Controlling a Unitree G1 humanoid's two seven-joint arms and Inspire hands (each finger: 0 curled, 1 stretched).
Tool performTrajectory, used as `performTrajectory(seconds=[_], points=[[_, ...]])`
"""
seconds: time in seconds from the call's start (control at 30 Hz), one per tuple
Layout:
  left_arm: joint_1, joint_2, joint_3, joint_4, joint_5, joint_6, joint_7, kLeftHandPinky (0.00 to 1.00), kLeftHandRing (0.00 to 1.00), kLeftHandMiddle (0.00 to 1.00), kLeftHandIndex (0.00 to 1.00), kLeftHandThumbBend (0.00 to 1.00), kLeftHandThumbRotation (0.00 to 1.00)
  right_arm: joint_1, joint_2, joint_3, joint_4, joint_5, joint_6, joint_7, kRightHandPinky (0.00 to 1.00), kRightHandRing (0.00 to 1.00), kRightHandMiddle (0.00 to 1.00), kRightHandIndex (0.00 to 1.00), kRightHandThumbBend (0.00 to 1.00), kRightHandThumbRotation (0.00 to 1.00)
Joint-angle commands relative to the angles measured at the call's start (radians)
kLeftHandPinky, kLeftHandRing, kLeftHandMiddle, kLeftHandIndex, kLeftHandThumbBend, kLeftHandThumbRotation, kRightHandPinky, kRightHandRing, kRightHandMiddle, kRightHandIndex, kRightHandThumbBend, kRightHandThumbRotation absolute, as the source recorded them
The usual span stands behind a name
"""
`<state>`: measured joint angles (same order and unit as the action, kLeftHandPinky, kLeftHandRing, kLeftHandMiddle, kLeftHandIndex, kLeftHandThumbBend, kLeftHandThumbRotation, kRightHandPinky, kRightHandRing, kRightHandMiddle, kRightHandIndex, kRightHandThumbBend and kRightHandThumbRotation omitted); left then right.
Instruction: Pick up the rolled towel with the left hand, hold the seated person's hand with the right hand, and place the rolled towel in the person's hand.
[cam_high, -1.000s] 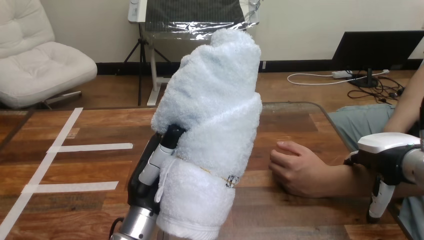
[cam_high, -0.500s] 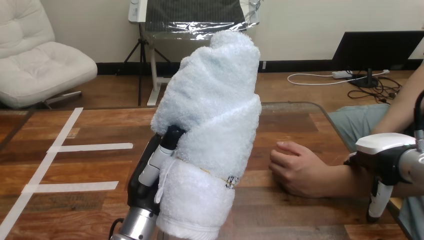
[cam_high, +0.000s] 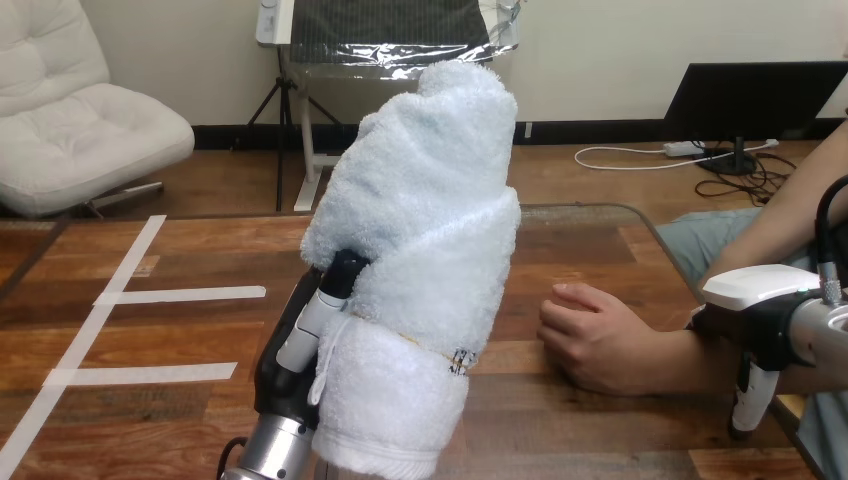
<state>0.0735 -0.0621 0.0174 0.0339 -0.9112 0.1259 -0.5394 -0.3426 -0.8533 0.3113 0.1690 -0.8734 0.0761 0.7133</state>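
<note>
White rolled towel (cam_high: 420, 230) upright, seemingly leaning right, left hand (cam_high: 285, 355) gripping

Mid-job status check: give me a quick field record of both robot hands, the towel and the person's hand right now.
left hand: curled round the rolled towel, holding it upright above the table
rolled towel: raised, not in the person's hand
person's hand: resting on the table at the view's right, palm down, loosely closed, holding nothing
right hand: over the person's forearm near the wrist; cannot tell if it grips
towel to person's hand: apart
</note>
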Motion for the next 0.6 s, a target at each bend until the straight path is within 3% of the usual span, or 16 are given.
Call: performTrajectory(seconds=[0.0, 0.43, 0.57], points=[[-0.027, -0.101, 0.007, -0.059, -0.032, -0.018, -0.01, 0.23, 0.3, 0.38, 0.45, 0.78, 0.02, -0.043, 0.035, 0.008, 0.039, 0.013, -0.002, -0.032, 0.65, 0.72, 0.76, 0.81, 0.72, 0.01], [-0.022, -0.093, 0.005, -0.074, -0.031, -0.018, 0.0, 0.24, 0.3, 0.38, 0.46, 0.8, 0.02, -0.037, 0.065, 0.017, 0.092, 0.035, -0.037, -0.105, 0.55, 0.59, 0.65, 0.72, 0.72, 0.0], [-0.019, -0.092, 0.005, -0.082, -0.035, -0.012, 0.009, 0.24, 0.3, 0.38, 0.46, 0.81, 0.02, -0.038, 0.078, 0.019, 0.117, 0.037, -0.042, -0.129, 0.47, 0.51, 0.57, 0.68, 0.73, 0.0]])
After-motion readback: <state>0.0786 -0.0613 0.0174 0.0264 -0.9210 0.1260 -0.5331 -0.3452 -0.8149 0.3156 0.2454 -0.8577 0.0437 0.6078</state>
